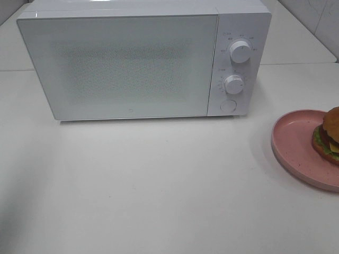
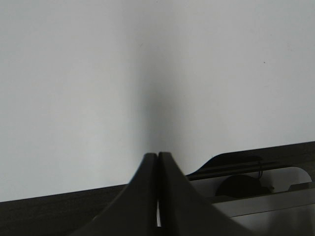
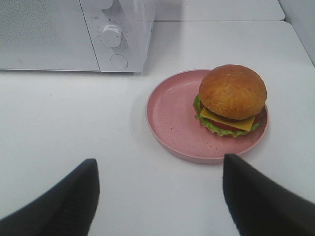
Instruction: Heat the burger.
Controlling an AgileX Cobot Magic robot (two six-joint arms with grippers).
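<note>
Right end effector point(image 3: 157, 196) agape; one burger point(image 3: 231, 98), one plate point(image 3: 172, 118).

From the high camera you look down at the microwave point(image 1: 143, 61) front, the pink plate point(image 1: 296, 145) cut off at the right edge. Your right wrist view faces that same plate point(image 3: 172, 115) closely. Your left wrist view sees only bare table point(image 2: 147, 73).
</note>
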